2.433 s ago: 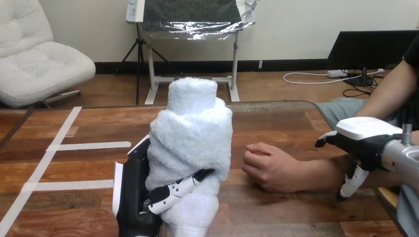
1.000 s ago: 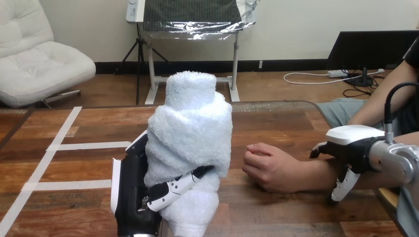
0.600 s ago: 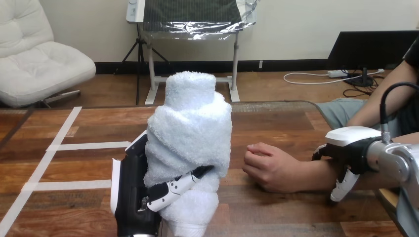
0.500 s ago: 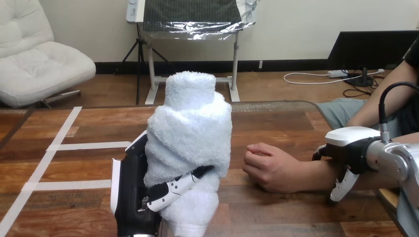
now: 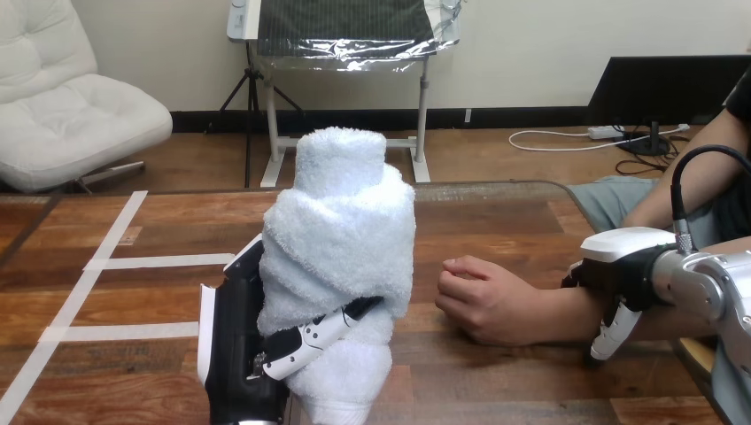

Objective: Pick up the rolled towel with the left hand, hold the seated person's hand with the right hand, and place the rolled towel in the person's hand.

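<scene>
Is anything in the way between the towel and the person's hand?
Nothing lies on the table between the rolled towel, upright in the left robot hand, and the person's hand. But that hand rests curled, knuckles up, so no open palm shows yet.

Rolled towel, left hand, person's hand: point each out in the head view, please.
rolled towel [image 5: 341, 239], head view, on the wrapped middle of the roll.
left hand [image 5: 232, 350], head view, on its black palm beside the roll.
person's hand [image 5: 485, 301], head view, on the back of the hand.
</scene>
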